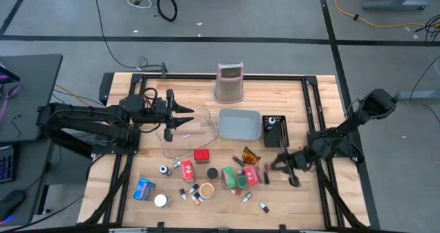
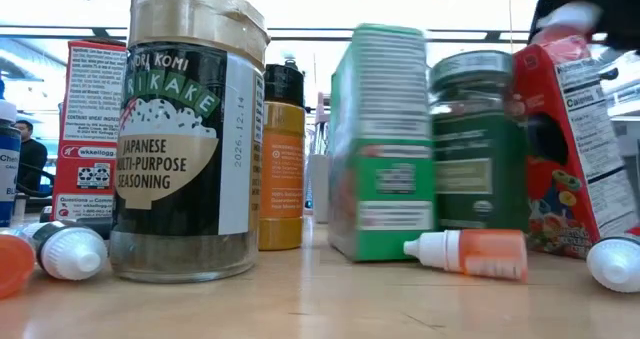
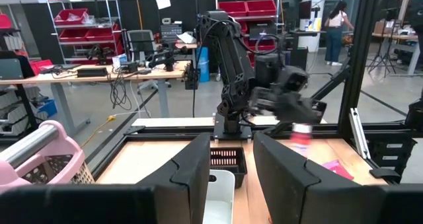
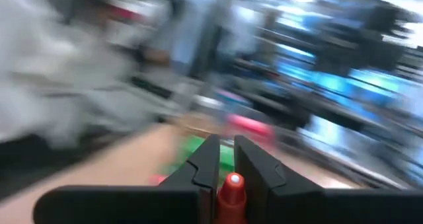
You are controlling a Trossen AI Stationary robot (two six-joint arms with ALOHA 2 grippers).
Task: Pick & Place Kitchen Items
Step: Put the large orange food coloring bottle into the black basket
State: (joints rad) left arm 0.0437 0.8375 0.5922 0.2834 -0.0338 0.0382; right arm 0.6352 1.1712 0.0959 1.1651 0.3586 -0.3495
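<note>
Most of the kitchen items (image 1: 206, 178) lie scattered along the table's (image 1: 309, 198) six o'clock edge, so nearly all the placing is left; my right pincer (image 1: 292, 165), at about four o'clock, is clamped on one small red-capped piece (image 4: 231, 191). My left pincer (image 1: 184, 116) waits partly parted and empty over the clear tray (image 1: 185, 133) at ten o'clock. Only my right wrist view shows that red cap between the fingers; the high view alone shows the whole spread of goods.

Mixed kitchen items (image 1: 206, 178) scattered on table's near half
</note>
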